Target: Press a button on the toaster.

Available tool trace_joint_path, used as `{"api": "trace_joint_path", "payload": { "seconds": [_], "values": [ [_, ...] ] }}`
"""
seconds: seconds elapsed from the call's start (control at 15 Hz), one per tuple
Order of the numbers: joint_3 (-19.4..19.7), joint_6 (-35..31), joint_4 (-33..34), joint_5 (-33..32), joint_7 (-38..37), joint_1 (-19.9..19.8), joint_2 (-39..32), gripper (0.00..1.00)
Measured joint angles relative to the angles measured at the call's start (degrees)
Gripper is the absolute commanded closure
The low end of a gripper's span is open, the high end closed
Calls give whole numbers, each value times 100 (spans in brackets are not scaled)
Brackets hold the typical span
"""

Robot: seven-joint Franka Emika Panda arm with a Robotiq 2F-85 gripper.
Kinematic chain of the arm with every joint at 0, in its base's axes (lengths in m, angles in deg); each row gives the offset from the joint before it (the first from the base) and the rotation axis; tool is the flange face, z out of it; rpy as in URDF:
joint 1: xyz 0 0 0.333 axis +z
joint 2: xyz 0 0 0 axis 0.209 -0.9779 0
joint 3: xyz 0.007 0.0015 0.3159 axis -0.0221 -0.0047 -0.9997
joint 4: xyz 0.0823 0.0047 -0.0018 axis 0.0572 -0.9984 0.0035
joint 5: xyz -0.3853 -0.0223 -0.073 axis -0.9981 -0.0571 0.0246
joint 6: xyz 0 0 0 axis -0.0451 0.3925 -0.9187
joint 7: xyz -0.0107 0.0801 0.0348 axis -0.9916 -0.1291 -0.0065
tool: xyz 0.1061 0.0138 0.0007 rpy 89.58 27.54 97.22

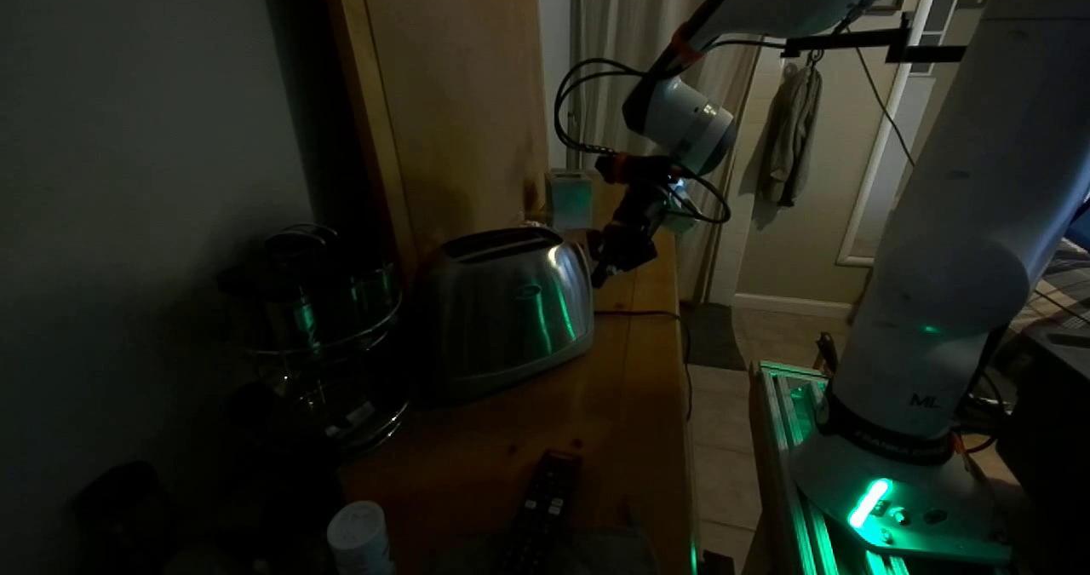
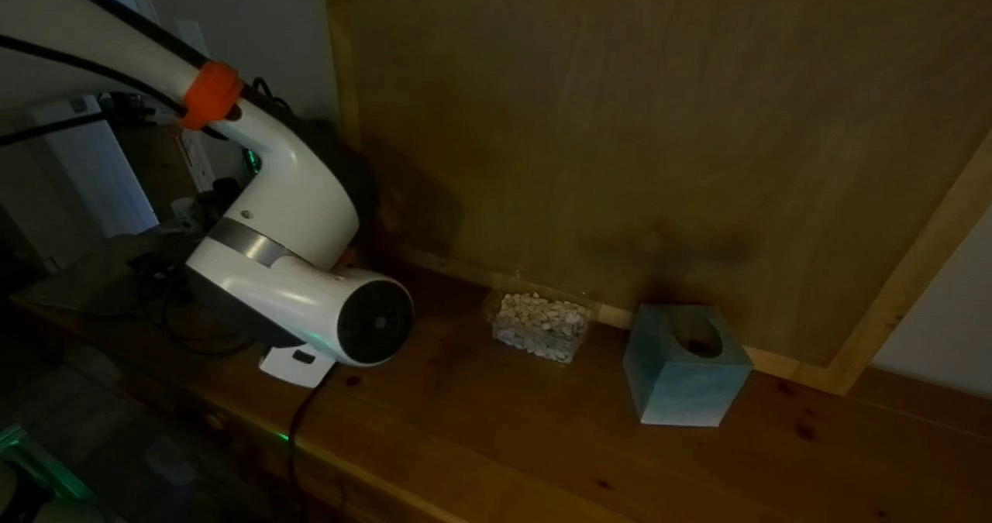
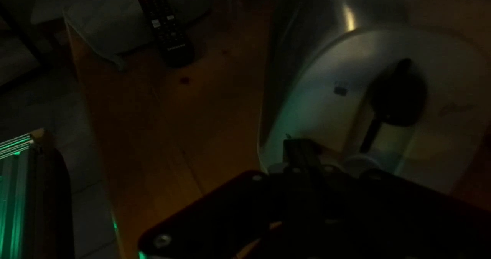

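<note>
1. Nearest me are a stubby white cylindrical container (image 1: 358, 528) and a long black remote with pale keys (image 1: 541, 498).
2. Past them, on the brown wooden tabletop (image 1: 630, 388), the shiny rounded stainless-steel toaster with a dark slotted top (image 1: 511, 302) stands upright, one long side turned my way.
3. I'd call that shell stiff and slick, likelier to dent or smear than break. It's probably light enough to skid under a hard shove.
4. On its far end, the wrist view shows a smooth pale panel (image 3: 330, 115) with a small dark square mark (image 3: 340, 89), perhaps a button, and a dark rounded shape (image 3: 399, 92), probably the lever's knob. It's too dim to be sure.
5. The black two-fingered claw (image 1: 600, 273) is just beside that end, fingers drawn together, it seems, with nothing visible between them. Whether it touches, I cannot tell.
6. Pressing should need no grip, only a fingertip pushed squarely, off the slippery curve; if the body wants steadying, I'd brace low on the long side.
7. Farther back are a pale blue boxy tissue box (image 1: 569, 200) and a grey-white curtain (image 1: 656, 4).
</note>
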Motion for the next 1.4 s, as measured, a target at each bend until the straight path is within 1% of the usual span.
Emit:
{"api": "trace_joint_path", "payload": {
  "seconds": [0.53, 1.07, 1.2, 1.4],
  "values": [
    [128, 281, 6, 331, 0, -49, -231, 100],
    [159, 340, 15, 381, 11, -57, -280, 100],
    [156, 260, 26, 361, 130, -54, -243, 100],
    [93, -129, 64, 238, 397, -26, 27, 100]
  ]
}}
